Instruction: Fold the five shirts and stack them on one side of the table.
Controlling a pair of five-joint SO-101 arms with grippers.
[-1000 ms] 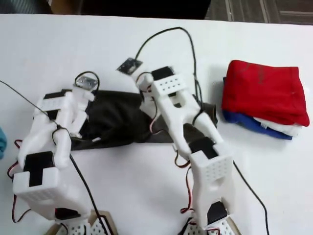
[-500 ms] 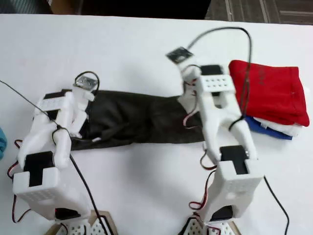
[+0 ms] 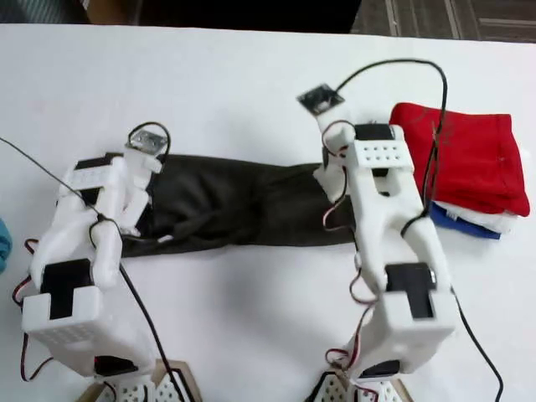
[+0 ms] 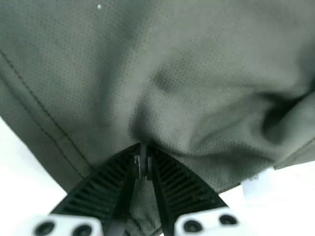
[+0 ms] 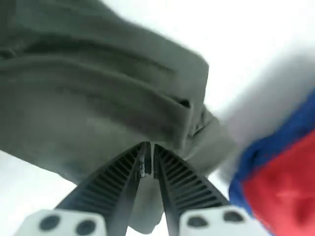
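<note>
On the table (image 3: 209, 75) the dark shirt (image 3: 243, 205) runs sideways, left tool (image 4: 142, 160) and right tool (image 5: 149, 158) clamping its ends.

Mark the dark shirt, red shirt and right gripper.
dark shirt (image 3: 226, 209), high view, middle of the cloth.
red shirt (image 3: 461, 163), high view, top face.
right gripper (image 5: 149, 161), right wrist view, between the fingertips.

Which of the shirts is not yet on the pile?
The dark shirt: it lies stretched between the left gripper and the right gripper, both shut on it. The red shirt, white shirt and blue shirt are stacked.
</note>
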